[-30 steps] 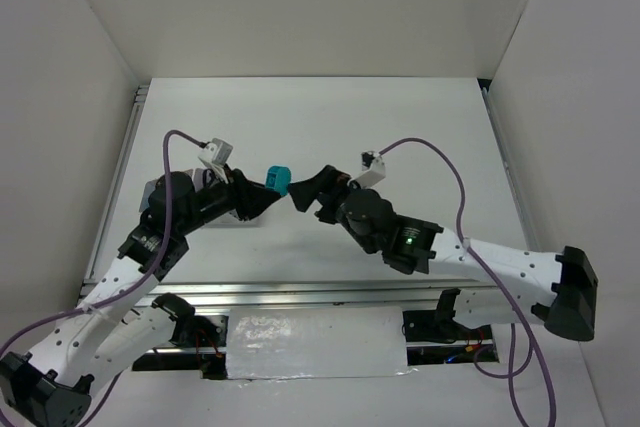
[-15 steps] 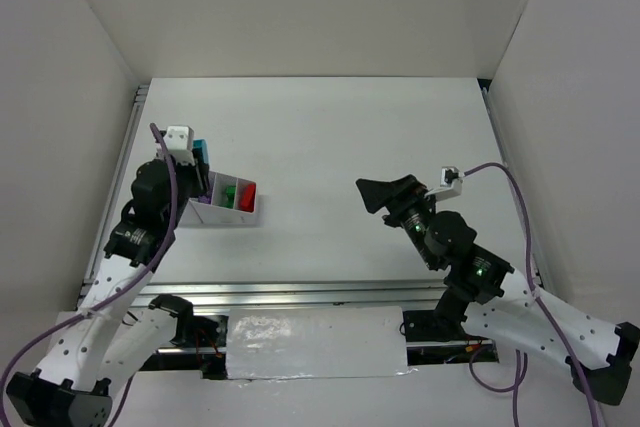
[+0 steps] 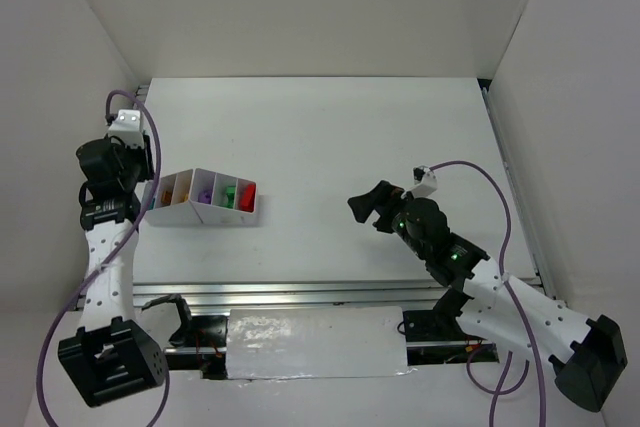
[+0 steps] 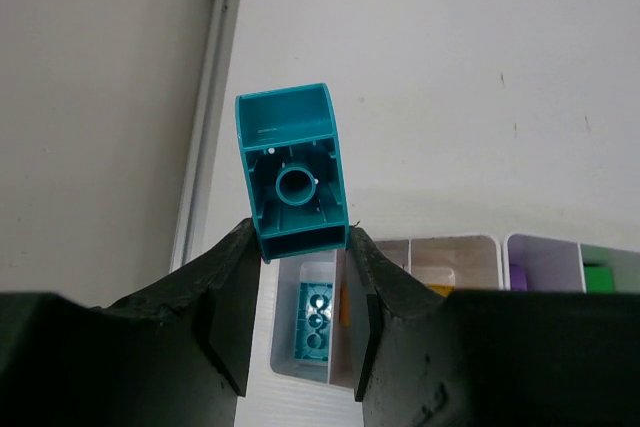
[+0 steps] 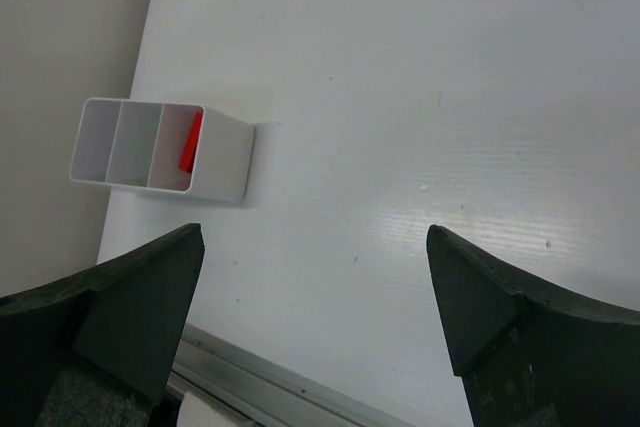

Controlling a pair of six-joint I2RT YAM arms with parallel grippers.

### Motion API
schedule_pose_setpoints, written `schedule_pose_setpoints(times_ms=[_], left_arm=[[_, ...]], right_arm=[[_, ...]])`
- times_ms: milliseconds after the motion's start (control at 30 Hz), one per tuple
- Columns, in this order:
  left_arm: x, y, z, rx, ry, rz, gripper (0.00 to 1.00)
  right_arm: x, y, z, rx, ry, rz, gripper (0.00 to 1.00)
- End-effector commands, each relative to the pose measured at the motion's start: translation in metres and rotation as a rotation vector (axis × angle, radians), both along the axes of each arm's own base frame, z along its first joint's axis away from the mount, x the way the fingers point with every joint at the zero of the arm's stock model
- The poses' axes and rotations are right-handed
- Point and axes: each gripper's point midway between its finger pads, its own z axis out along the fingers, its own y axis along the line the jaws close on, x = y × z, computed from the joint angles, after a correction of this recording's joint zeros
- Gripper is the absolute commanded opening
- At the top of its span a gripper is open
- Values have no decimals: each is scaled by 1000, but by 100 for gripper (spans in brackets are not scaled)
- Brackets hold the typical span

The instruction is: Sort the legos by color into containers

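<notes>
Placing step: teal hollow plastic brick [image 4: 292, 175] pinched in the left end effector [image 4: 300, 247], poised over the end compartment of the white divided plastic tray [image 4: 455, 244], second teal brick [image 4: 315, 319] inside. Next, likely: lower squarely, then release. Elsewhere, right end effector [image 5: 315, 237] wide, empty, above the desk [image 5: 400, 97].

A second ago my left gripper [image 4: 300, 237] and right gripper [image 5: 315, 237] were nose to nose at mid-table, the teal brick [image 4: 292, 172] sticking out past my left fingertips and almost touching my right ones. Since then my left arm has swung out to the table's [image 3: 330, 127] left edge, carrying that brick with it. The white divided tray [image 3: 205, 212], which my left arm had covered, has come into full sight, its end compartments just under my left fingertips. My right arm has drawn back to the right and toward the near edge, so the tray now sits well beyond my right gripper's left finger, far from the brick.
</notes>
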Motion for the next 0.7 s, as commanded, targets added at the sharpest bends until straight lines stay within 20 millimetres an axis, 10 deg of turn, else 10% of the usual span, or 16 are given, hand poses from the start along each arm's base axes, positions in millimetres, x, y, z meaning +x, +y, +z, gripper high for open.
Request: schedule_pose_setpoints(times_ms=[0, 233, 667], left_arm=[[6, -4, 9, 75, -16, -118, 0], [-5, 3, -48, -6, 57, -114, 0], [-29, 22, -91, -107, 166, 36, 0]], right_arm=[[-5, 9, 7, 38, -24, 72, 100], [-8, 11, 14, 70, -49, 91, 100], [-13, 10, 19, 92, -73, 109, 100]])
